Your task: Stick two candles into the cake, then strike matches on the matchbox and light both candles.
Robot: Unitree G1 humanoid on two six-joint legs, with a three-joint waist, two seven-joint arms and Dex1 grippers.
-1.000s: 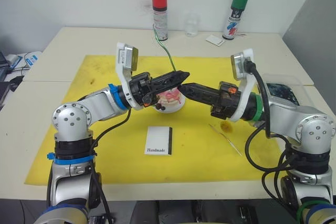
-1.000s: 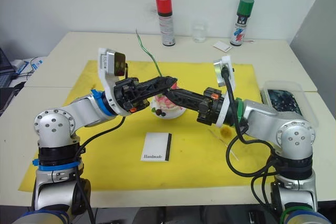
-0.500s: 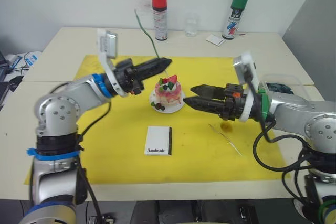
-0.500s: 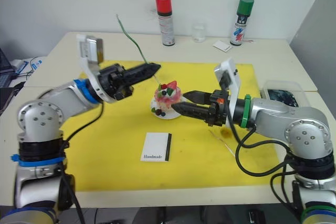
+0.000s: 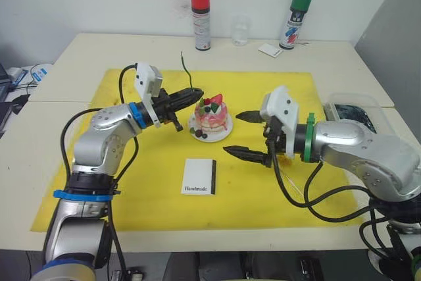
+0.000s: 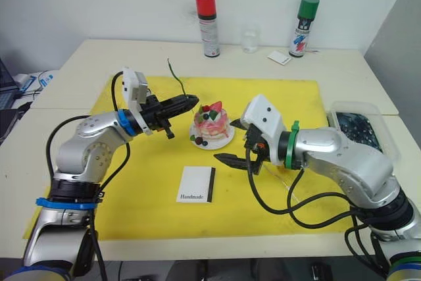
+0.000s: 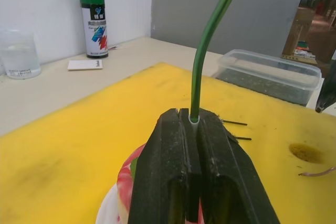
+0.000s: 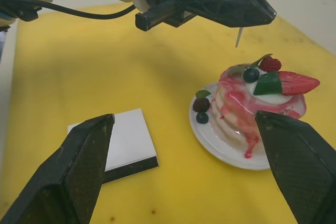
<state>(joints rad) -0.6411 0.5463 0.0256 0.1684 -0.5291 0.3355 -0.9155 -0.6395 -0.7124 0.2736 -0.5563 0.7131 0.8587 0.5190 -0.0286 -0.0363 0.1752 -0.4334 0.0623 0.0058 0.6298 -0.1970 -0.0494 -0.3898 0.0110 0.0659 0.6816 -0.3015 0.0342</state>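
Clamped tight on the greenish candle [image 7: 207, 40], your left gripper [image 5: 196, 92] holds the stick upright just beside the cake [image 5: 212, 114], its lower tip hanging a little above the near edge of the topping; that pose reads as an approach to planting the first candle from above. Your right gripper [image 5: 245, 135] stands wide open and empty over the yellow mat [image 5: 131, 182], one finger toward the cake, the other toward the matchbox [image 5: 199, 176]. It looks parked clear of the plate so the left arm has room.

The matchbox lies flat on the mat in front of the cake, well apart from both grippers. The pale pinkish candle [image 5: 290, 179] lies on the mat under your right forearm, untouched. Two matches [image 7: 235, 130] lie on the mat beyond the cake, seen from the left wrist.

Against half a second ago, your left gripper has dropped and drawn in closer to the cake, the candle now more nearly vertical. Your right gripper has spread much wider and pulled back from the plate. One second ago both grippers met over the cake; now only the left is near it.
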